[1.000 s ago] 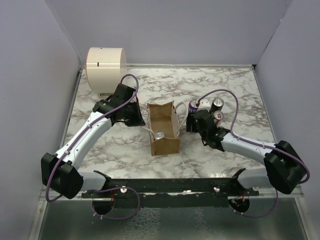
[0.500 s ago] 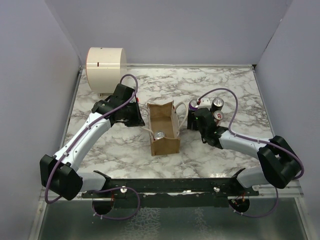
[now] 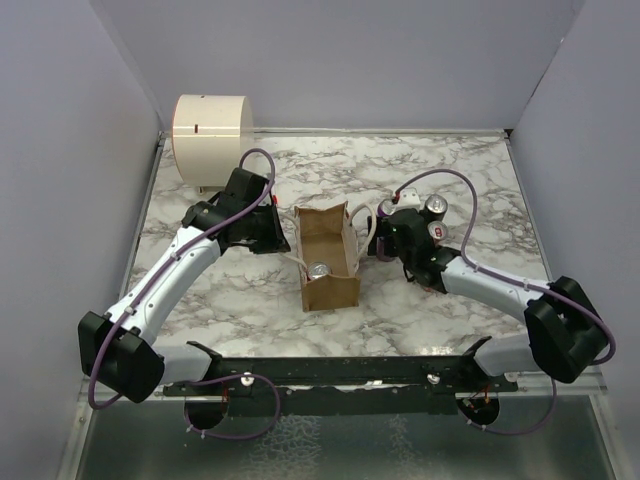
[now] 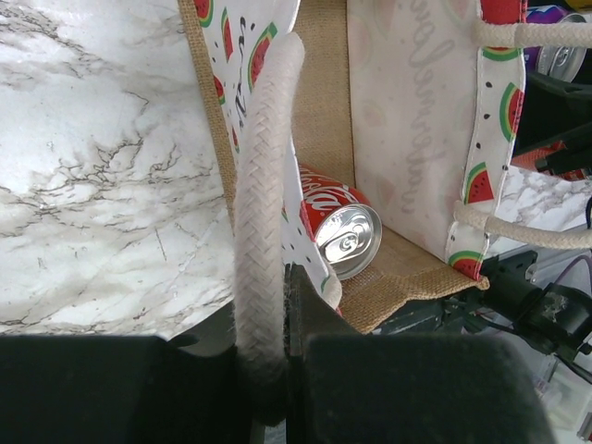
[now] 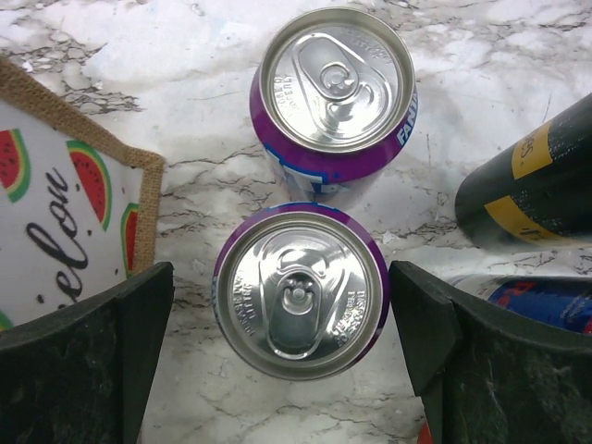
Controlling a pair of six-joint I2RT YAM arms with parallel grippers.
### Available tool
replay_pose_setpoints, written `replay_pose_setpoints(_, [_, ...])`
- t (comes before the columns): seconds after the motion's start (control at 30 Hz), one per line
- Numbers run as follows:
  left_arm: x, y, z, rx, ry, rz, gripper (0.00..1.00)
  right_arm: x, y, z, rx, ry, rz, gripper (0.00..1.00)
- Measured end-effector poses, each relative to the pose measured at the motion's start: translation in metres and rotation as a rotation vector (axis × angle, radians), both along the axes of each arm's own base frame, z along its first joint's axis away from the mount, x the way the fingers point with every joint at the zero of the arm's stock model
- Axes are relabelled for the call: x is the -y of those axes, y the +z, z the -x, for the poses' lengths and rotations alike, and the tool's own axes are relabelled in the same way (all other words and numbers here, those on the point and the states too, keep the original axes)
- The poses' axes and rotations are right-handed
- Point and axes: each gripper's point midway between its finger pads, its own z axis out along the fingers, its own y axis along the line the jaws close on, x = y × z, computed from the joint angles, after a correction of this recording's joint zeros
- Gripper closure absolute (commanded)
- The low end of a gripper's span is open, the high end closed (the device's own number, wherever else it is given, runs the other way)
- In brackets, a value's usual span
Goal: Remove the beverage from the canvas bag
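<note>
The canvas bag (image 3: 326, 262) stands open mid-table, tan with watermelon prints (image 4: 319, 102). One beverage, a red cola can (image 4: 339, 229), stands upright inside the bag (image 3: 319, 269). My left gripper (image 4: 277, 370) is shut on the bag's white rope handle (image 4: 266, 185) at the bag's left side (image 3: 283, 240). My right gripper (image 5: 282, 310) is open just right of the bag (image 3: 386, 236). A purple can (image 5: 301, 296) stands upright on the marble between its fingers, with a gap on each side.
A second purple can (image 5: 335, 88) stands just beyond the first. A black can (image 5: 532, 185) and a red-blue can (image 5: 532, 301) lie close on the right. A cream cylindrical container (image 3: 210, 130) sits at the back left corner. Grey walls enclose the table.
My right gripper has opened and let go of the purple can, which now stands on the table. The left gripper has kept its hold on the handle.
</note>
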Motion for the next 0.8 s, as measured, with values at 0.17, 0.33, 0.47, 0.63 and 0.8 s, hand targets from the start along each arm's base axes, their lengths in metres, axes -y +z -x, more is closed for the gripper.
replay_pose_setpoints(0.17, [0.001, 0.0, 0.0, 0.001, -0.004, 0.007, 1.0, -0.008, 0.013, 0.006, -0.016, 0.058, -0.018, 0.0])
replay_pose_setpoints(0.33, [0.002, 0.001, -0.001, 0.005, -0.004, 0.008, 1.0, -0.014, 0.034, 0.018, -0.028, 0.124, -0.064, 0.0])
replay_pose_setpoints(0.47, [0.002, 0.001, -0.002, 0.01, -0.005, 0.013, 1.0, -0.023, 0.058, 0.037, -0.02, 0.207, -0.144, 0.0])
replay_pose_setpoints(0.63, [0.003, 0.002, -0.002, 0.012, -0.006, 0.015, 1.0, -0.017, 0.071, 0.059, -0.045, 0.219, -0.189, 0.0])
replay_pose_setpoints(0.8, [0.003, 0.002, -0.002, 0.012, -0.007, 0.015, 1.0, -0.005, 0.087, 0.069, -0.053, 0.205, -0.171, 0.0])
